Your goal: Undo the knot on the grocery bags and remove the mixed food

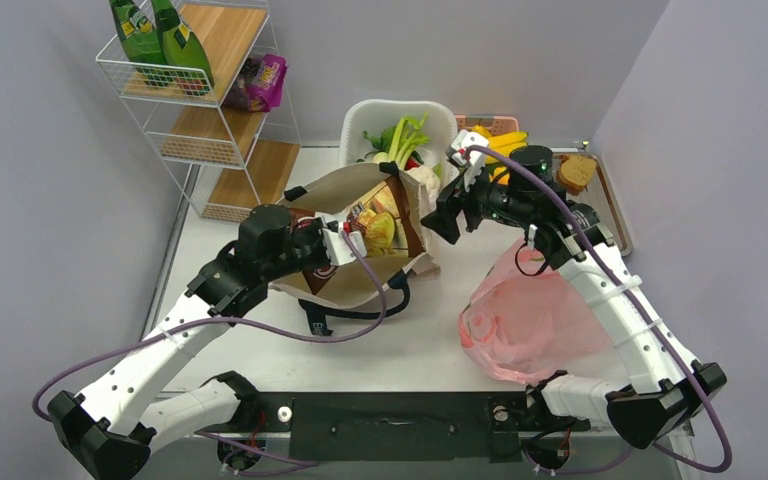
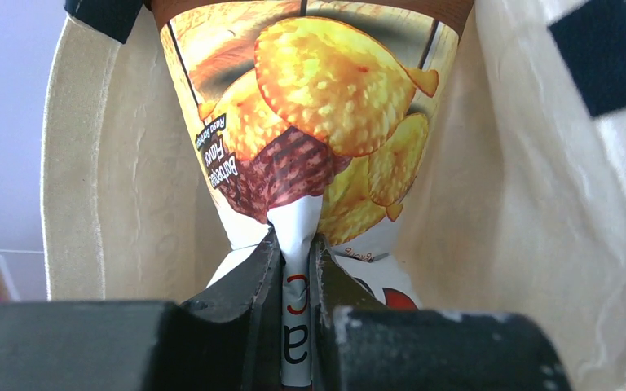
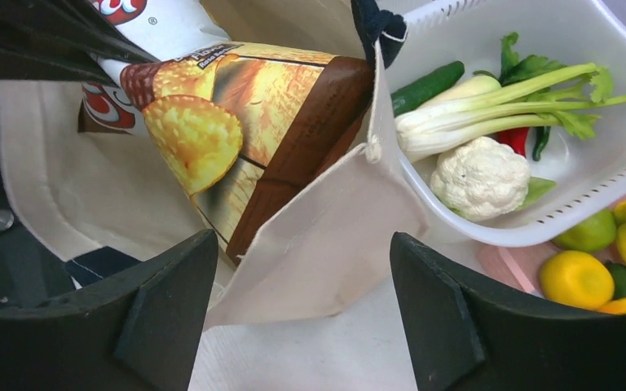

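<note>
While the left hand (image 2: 296, 244) pinches the middle of the brown crisp packet (image 2: 326, 106), likely to draw it from the canvas tote (image 2: 106, 187), the right hand (image 3: 301, 244), spread wide, hovers at the tote's rim, seemingly to steady it. The pink plastic bag (image 1: 530, 320) lies slack on the worktop (image 1: 410, 345).

The white table (image 1: 410, 345) carries a beige canvas tote (image 1: 355, 285) and, right of it, a pink plastic bag (image 1: 525, 325). A white basket (image 1: 352, 128) and a wire rack (image 1: 222, 150) stand farther back.
</note>
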Motion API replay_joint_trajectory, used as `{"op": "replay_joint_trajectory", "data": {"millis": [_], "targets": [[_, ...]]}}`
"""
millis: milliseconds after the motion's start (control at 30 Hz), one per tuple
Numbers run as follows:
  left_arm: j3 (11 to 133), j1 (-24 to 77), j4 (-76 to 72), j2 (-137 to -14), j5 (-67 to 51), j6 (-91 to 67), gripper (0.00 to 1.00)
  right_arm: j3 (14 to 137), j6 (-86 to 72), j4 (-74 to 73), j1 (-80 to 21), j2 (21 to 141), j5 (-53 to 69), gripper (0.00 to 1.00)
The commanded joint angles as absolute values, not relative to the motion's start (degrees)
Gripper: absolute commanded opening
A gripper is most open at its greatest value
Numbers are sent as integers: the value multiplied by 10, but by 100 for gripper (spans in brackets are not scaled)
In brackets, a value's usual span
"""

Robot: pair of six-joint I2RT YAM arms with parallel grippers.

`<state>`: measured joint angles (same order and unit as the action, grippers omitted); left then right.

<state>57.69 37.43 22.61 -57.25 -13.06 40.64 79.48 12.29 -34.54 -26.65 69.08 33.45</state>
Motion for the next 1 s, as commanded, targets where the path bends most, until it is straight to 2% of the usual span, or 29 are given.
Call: {"op": "replay_joint_trajectory", "data": {"millis": [0,133,267,400,500,667,833,967], "targets": [[643,369,179,-547,-176,503,0,840,37,-321,-265,729,370,72],[692,354,315,-570,-254,544,0,852,13,-314,-265,747,370,67],[721,354,439,-587,-281,589,0,843,16,-311,-265,744,347,65],[703,354,421,-575,-255,586,0,840,7,-310,-265,744,345,66],[707,354,463,-588,-239,613,0,841,2,-308,-265,745,345,66],[718,353,474,-614,-205,601,0,842,16,-308,-263,752,318,61],[753,351,496,-654,-160,600,0,852,18,-307,-262,763,340,62],[781,342,474,-672,-175,582,0,862,25,-304,-263,773,337,62]]}}
